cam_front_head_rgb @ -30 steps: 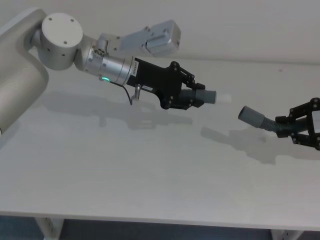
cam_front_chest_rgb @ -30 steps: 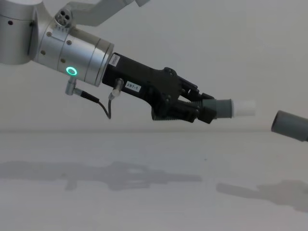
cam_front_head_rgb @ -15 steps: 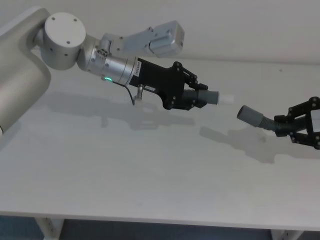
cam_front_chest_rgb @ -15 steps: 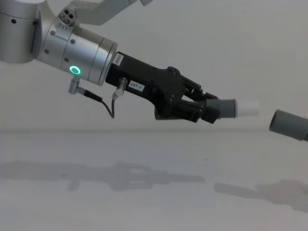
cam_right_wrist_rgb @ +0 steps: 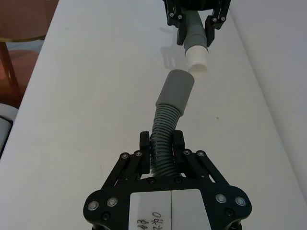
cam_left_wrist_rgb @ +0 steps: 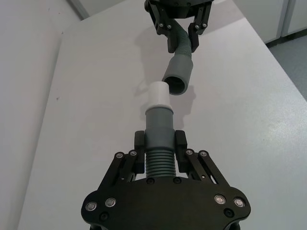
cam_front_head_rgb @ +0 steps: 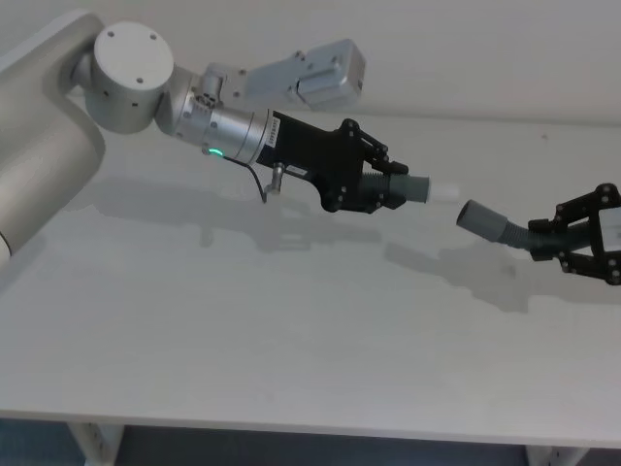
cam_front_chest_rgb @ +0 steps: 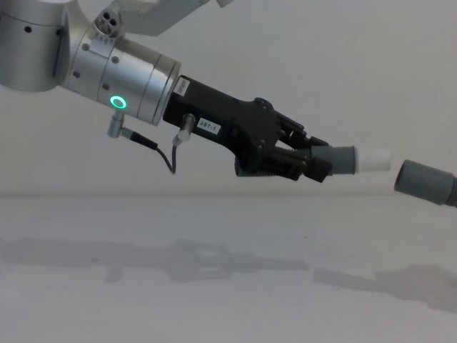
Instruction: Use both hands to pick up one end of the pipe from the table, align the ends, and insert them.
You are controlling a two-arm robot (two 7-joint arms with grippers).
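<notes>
Two pipe pieces, both held clear above the white desk (cam_front_head_rgb: 291,330), ends facing, not joined. Collared piece (cam_front_head_rgb: 412,188): whitish tip (cam_left_wrist_rgb: 158,94) close to the other's mouth, a small gap between. Curved ribbed piece (cam_front_head_rgb: 495,225): plain grey mouth (cam_left_wrist_rgb: 174,84) turned toward the tip. Left hand (cam_front_head_rgb: 374,184): fingers closed on the smooth grey cuff of the collared piece. Right hand (cam_front_head_rgb: 555,241): fingers closed on the ribbed section of the curved piece, near the desk's right side.
</notes>
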